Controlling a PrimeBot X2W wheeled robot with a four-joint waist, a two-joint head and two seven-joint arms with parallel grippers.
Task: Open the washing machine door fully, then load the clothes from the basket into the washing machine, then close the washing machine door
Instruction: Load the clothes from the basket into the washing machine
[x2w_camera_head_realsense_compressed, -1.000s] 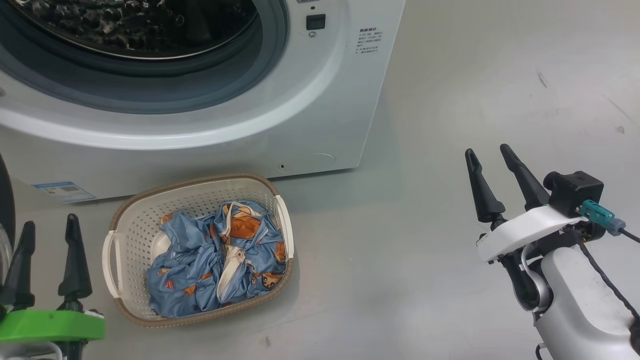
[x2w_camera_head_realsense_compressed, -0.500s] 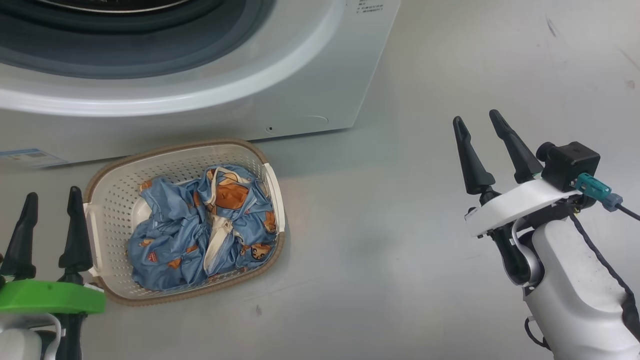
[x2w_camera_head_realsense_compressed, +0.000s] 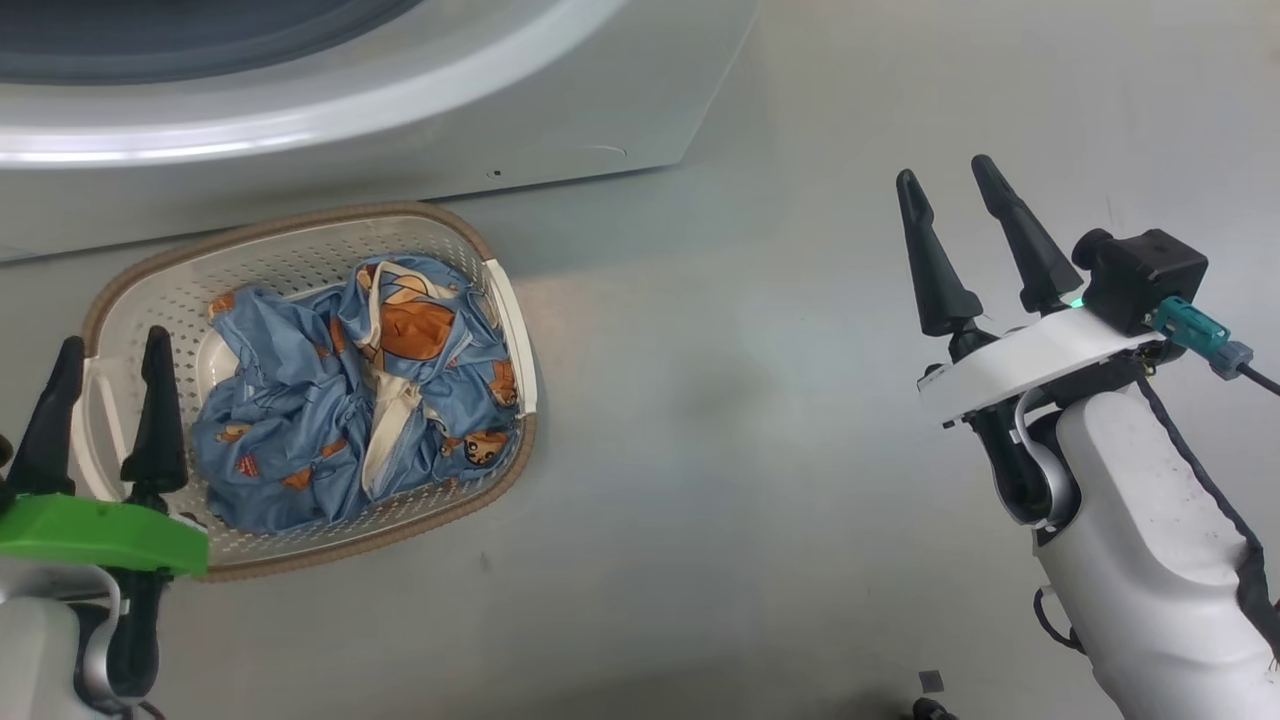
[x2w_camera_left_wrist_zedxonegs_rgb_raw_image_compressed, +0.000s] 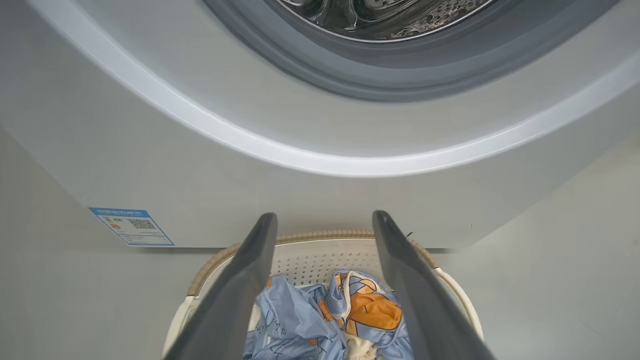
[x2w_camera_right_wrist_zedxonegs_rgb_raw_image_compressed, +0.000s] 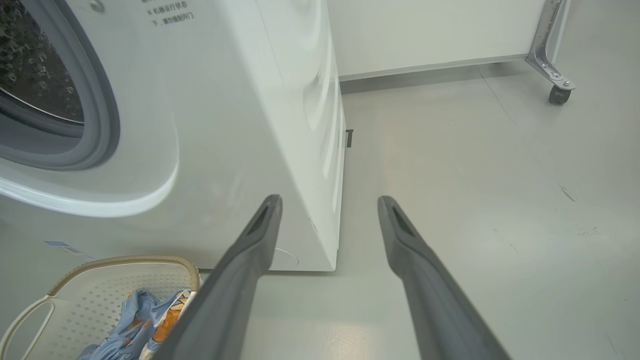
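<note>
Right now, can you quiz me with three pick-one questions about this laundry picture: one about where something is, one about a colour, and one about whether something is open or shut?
1. Where are the clothes?
A. in the washing machine's drum
B. in the basket
C. spread out on the floor

2. What colour are the clothes mostly?
A. blue
B. red
C. black

3. How is the right hand?
A. shut on a cloth
B. shut on the basket's handle
C. open and empty

Answers:
1 B, the bundle lies inside the cream basket's walls.
2 A, the fabric is blue with orange and white patches.
3 C, its two dark fingers stand apart with nothing between them.
</note>
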